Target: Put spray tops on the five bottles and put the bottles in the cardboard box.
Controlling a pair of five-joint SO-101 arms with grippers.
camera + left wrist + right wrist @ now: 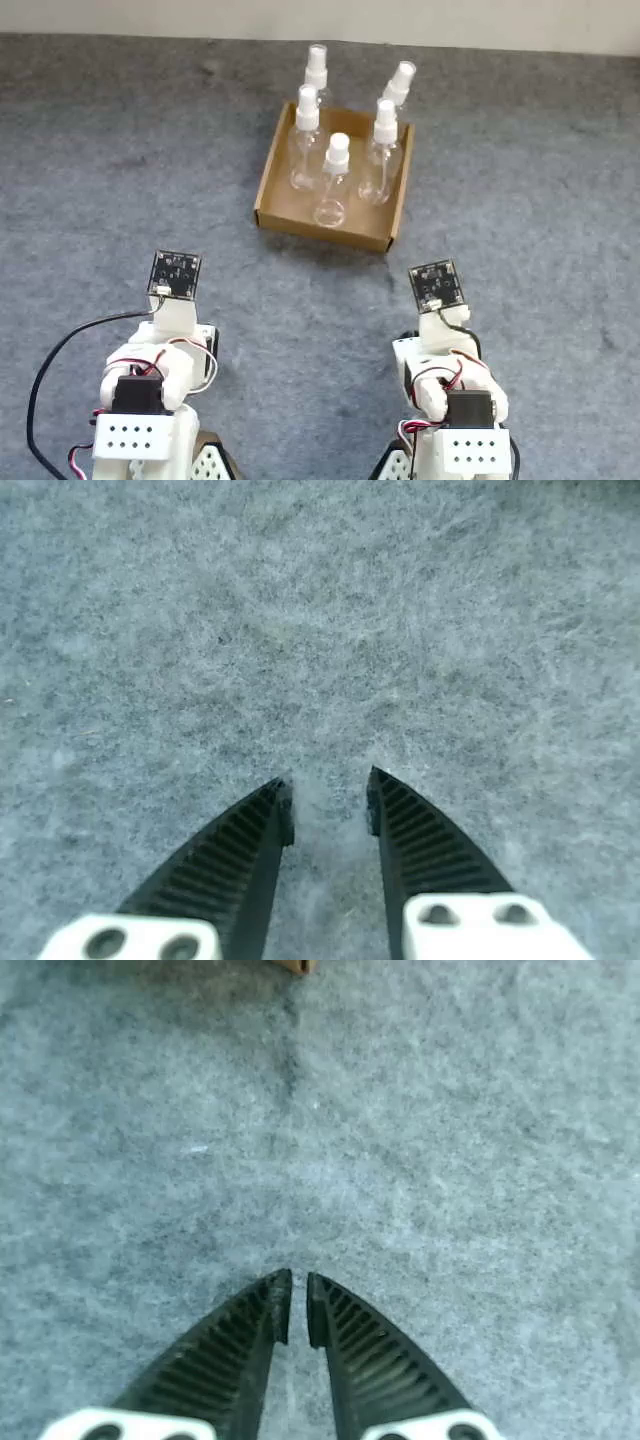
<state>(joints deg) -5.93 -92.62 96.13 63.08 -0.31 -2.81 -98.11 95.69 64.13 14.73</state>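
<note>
High view: the cardboard box [300,222] sits open in the upper middle of the frame on the grey felt surface [120,150]. Five clear bottles are grouped at it, each with a white spray top [338,150] on. The middle bottle [331,190] stands nearest the box's front wall, with the left bottle [303,160] and the right bottle [378,172] on either side of it, all three inside. The back left bottle [317,66] and back right bottle [400,82] rise behind them, and their lower parts are hidden, so I cannot tell whether they stand inside the far wall. The left arm [150,400] is at lower left and the right arm [450,405] at lower right, both well apart from the box.

Left wrist view: the left hand [328,805] hangs over bare surface, its black ridged fingers [245,855] apart with a clear gap and nothing between them.

Right wrist view: the right hand [298,1305] has its tips nearly together, holding nothing. A corner of the cardboard box shows at the top edge.
</note>
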